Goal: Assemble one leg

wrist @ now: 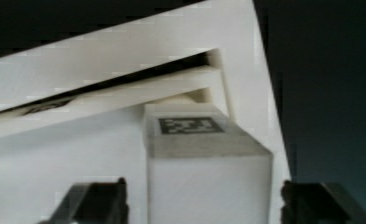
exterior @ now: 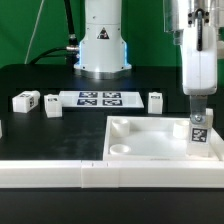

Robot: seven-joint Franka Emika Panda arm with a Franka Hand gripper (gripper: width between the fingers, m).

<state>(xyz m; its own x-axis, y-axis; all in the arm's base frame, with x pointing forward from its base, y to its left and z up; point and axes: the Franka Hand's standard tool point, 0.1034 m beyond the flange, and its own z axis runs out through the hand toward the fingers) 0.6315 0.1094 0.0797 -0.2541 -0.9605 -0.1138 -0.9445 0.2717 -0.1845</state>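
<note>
My gripper [exterior: 198,112] hangs at the exterior view's right and is opening around the leg [exterior: 200,129], a white post with a square tag on its face. The leg stands upright in the right corner of the large white tray-like piece [exterior: 140,142], with its lower end on or just above the floor. In the wrist view the leg [wrist: 212,150] fills the middle with its tag facing the camera. The dark fingers [wrist: 95,205] sit close on both sides of it, so my gripper [wrist: 205,207] straddles it. The tray's rim [wrist: 109,75] runs behind the leg.
Three more legs lie on the black table: two at the left [exterior: 25,100] [exterior: 52,105] and one [exterior: 156,101] behind the tray. The marker board [exterior: 98,98] lies before the robot base [exterior: 103,50]. A low white rail [exterior: 60,172] runs along the front.
</note>
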